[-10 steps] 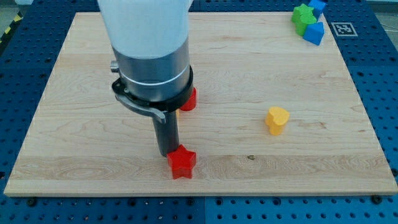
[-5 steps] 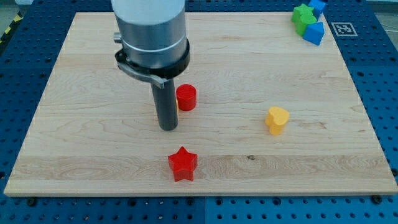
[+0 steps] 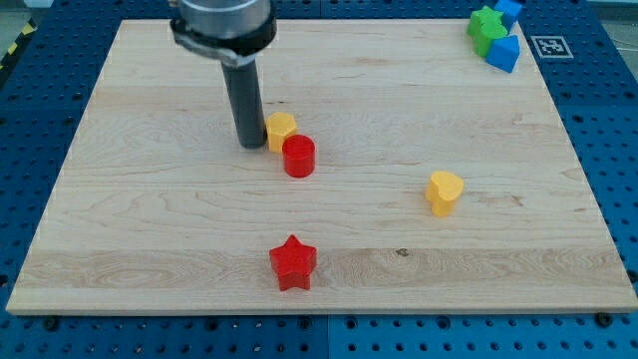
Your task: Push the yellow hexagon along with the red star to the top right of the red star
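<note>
The yellow hexagon [image 3: 281,129] sits left of the board's middle, touching a red cylinder [image 3: 298,157] just below and right of it. My tip [image 3: 250,145] stands right against the hexagon's left side. The red star [image 3: 293,262] lies near the view's bottom edge of the board, well below the tip and the hexagon.
A yellow heart [image 3: 445,191] lies to the right of the middle. Two green blocks [image 3: 485,27] and blue blocks [image 3: 503,51] cluster at the board's top right corner. The wooden board [image 3: 130,229] rests on a blue perforated table.
My tip has moved from just above the red star up the board to the left side of the yellow hexagon, uncovering the hexagon. The blocks have not moved.
</note>
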Motion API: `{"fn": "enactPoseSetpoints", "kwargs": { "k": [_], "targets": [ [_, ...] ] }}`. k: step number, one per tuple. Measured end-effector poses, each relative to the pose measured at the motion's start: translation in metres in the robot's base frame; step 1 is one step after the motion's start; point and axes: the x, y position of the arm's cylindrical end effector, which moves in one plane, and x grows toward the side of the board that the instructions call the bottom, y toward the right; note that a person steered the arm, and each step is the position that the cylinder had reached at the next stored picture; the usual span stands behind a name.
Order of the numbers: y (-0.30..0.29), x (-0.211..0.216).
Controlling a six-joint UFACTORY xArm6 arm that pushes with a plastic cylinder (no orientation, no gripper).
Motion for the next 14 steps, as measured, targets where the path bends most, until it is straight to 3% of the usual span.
{"fn": "enactPoseSetpoints", "kwargs": {
  "k": [2, 5, 8, 14],
  "targets": [
    [0.0, -0.048],
    [0.01, -0.043],
    [0.041, 0.003],
    [0.048, 0.079]
  ]
}}
